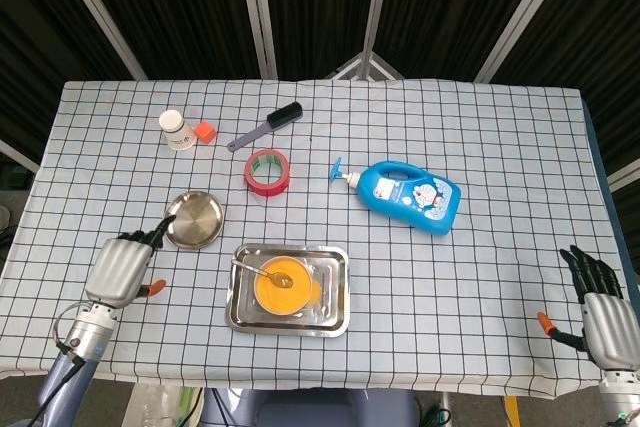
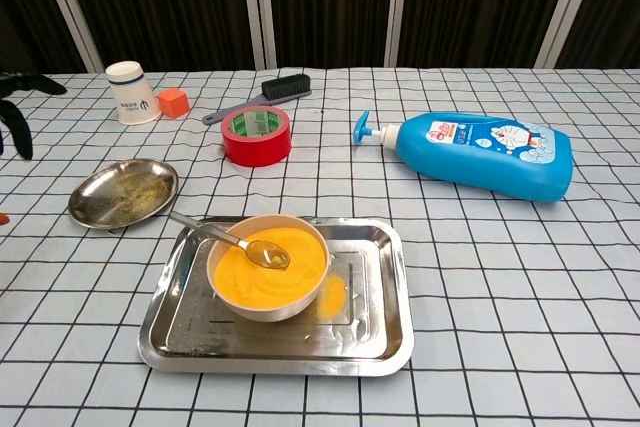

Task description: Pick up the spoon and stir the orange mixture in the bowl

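Note:
A white bowl (image 2: 268,268) of orange mixture (image 1: 280,289) stands in a steel tray (image 2: 385,342) (image 1: 338,319) near the table's front. A metal spoon (image 2: 232,240) (image 1: 260,271) lies in the bowl, scoop in the mixture, handle over the left rim. Nothing holds it. My left hand (image 1: 121,265) hovers well to the left of the tray, fingers apart and empty; only its dark fingertips (image 2: 14,117) show at the chest view's left edge. My right hand (image 1: 600,309) hangs open off the table's front right corner.
A small steel dish (image 1: 194,219) (image 2: 122,193) sits left of the tray. Further back are a red tape roll (image 1: 267,170), a brush (image 1: 266,126), a white cup (image 1: 175,129), an orange cube (image 1: 205,131) and a blue bottle (image 1: 410,193) lying on its side.

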Robot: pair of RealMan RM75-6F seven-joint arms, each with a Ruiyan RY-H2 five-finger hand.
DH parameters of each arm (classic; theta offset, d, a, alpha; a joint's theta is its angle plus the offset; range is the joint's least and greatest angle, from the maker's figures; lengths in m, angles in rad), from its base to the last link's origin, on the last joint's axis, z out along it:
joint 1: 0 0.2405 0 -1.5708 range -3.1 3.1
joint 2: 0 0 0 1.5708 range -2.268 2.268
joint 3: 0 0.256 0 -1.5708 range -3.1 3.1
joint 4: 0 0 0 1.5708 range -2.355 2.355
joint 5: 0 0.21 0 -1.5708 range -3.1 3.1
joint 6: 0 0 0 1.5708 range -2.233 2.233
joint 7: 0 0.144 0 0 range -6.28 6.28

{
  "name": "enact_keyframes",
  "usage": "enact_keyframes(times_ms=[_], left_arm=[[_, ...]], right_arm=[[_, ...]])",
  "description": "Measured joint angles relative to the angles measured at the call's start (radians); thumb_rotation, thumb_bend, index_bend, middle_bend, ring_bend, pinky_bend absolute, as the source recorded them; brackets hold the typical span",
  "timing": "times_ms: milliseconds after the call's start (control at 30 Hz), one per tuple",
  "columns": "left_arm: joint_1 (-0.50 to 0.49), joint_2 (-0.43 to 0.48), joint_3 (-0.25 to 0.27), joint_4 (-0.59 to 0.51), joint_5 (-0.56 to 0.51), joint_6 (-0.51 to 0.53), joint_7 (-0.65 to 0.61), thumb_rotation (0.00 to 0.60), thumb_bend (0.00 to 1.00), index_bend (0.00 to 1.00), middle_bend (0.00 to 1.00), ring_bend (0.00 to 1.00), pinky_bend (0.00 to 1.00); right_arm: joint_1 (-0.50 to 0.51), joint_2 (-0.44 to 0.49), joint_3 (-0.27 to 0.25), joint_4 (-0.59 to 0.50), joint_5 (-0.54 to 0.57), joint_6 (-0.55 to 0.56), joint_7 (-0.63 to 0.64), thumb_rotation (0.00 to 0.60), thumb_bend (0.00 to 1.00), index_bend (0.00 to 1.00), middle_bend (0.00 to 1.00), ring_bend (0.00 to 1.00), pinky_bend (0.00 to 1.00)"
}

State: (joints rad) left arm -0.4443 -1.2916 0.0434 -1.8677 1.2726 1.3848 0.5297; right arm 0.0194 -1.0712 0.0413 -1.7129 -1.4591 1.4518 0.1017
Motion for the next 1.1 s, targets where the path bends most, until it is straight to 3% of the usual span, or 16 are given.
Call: enact_keyframes(times_ms=[133, 433, 800, 1100], left_arm=[[-0.033, -0.005, -0.022, -0.032, -0.041, -0.064, 0.06, 0.6, 0.33, 0.48, 1.0, 1.0, 1.0], [-0.161, -0.027, -0.093, -0.132, -0.311, -0.19, 0.296, 0.6, 0.44, 0.49, 1.0, 1.0, 1.0], [-0.304, -0.143, -0.138, -0.151, -0.504, -0.191, 0.5, 0.6, 0.46, 0.48, 1.0, 1.0, 1.0], [-0.39, -0.22, -0.136, -0.114, -0.563, -0.147, 0.617, 0.6, 0.46, 0.47, 1.0, 1.0, 1.0]], right_arm=[[-0.001, 0.001, -0.001, -0.001, -0.005, 0.002, 0.001, 0.6, 0.31, 0.0, 0.0, 0.0, 0.0], [0.0, 0.001, 0.001, 0.0, -0.001, 0.0, 0.004, 0.6, 0.31, 0.0, 0.0, 0.0, 0.0], [0.002, 0.002, 0.0, 0.001, -0.004, -0.003, 0.009, 0.6, 0.31, 0.0, 0.0, 0.0, 0.0], [0.002, 0.002, 0.0, 0.001, -0.003, -0.003, 0.012, 0.6, 0.31, 0.0, 0.0, 0.0, 0.0]])
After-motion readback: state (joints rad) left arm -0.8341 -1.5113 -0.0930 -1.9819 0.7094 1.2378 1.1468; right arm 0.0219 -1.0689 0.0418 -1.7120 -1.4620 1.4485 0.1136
